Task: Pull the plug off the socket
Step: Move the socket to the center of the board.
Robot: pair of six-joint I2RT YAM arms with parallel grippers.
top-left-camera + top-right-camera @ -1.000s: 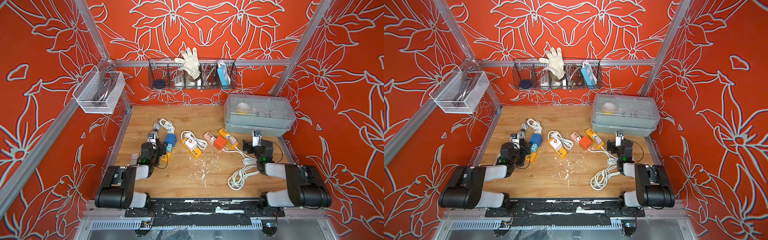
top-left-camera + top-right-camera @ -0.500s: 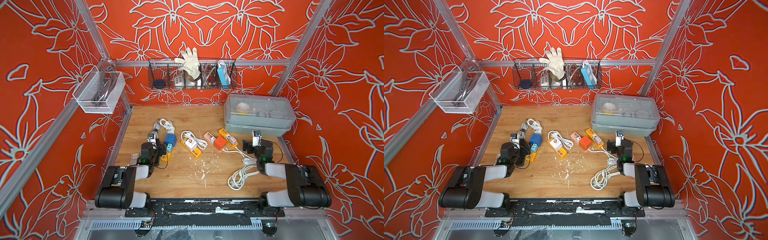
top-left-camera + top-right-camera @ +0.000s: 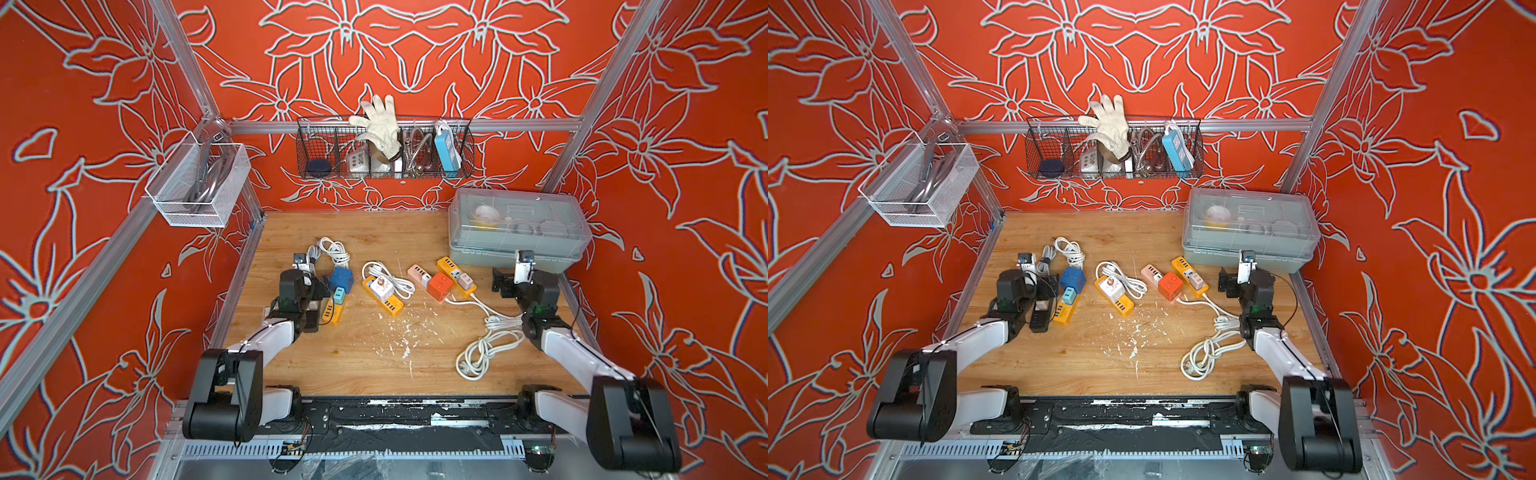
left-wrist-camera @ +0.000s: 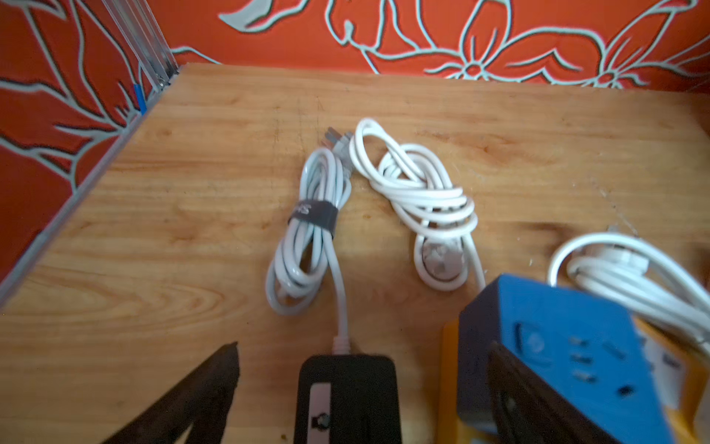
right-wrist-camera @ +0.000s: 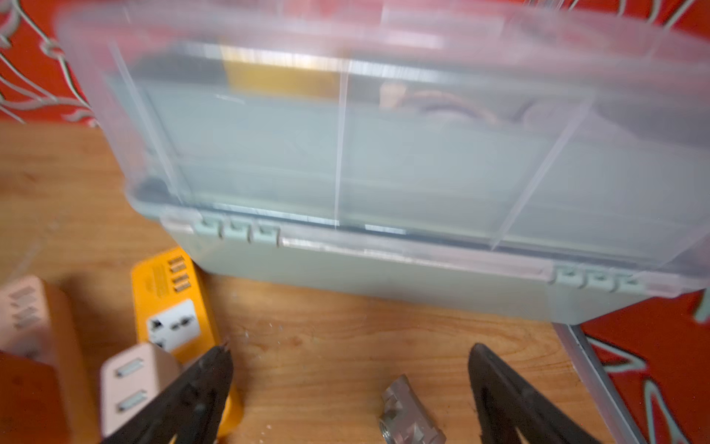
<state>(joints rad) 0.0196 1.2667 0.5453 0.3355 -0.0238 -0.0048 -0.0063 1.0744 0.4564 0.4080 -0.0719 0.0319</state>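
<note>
Red floral-patterned walls enclose a wooden tabletop (image 3: 374, 357), and over the last second nothing on it has shifted: every strip and cable lies where it lay in the earlier frames. The left end effector (image 3: 311, 291) has risen near the left edge, released and spread wide, gripping nothing. In the left wrist view its black fingers (image 4: 192, 396) straddle a black power strip (image 4: 345, 396) without closing on it, and a blue cube socket (image 4: 557, 346) sits just beside one finger. Ahead lie a grey strapped cable bundle (image 4: 311, 230) and a white coiled cable (image 4: 422, 203), both unmoved. The right end effector (image 3: 503, 284) has likewise risen, released and empty, in front of the clear-lidded grey plastic box (image 3: 519, 224). In the right wrist view a pale pink plug-in adapter (image 5: 134, 380) is seated in a yellow power strip (image 5: 169, 296), just beside one finger (image 5: 199, 384), and a small metal nut (image 5: 407, 415) lies on the wood between the fingers. In a top view two further plugs stay seated as before: a light blue adapter (image 3: 338, 295) in the left yellow strip (image 3: 330, 311), and a white adapter (image 3: 380, 286) in the middle yellow strip (image 3: 392, 307). No plug is off its socket; which one the task means cannot be told
</note>
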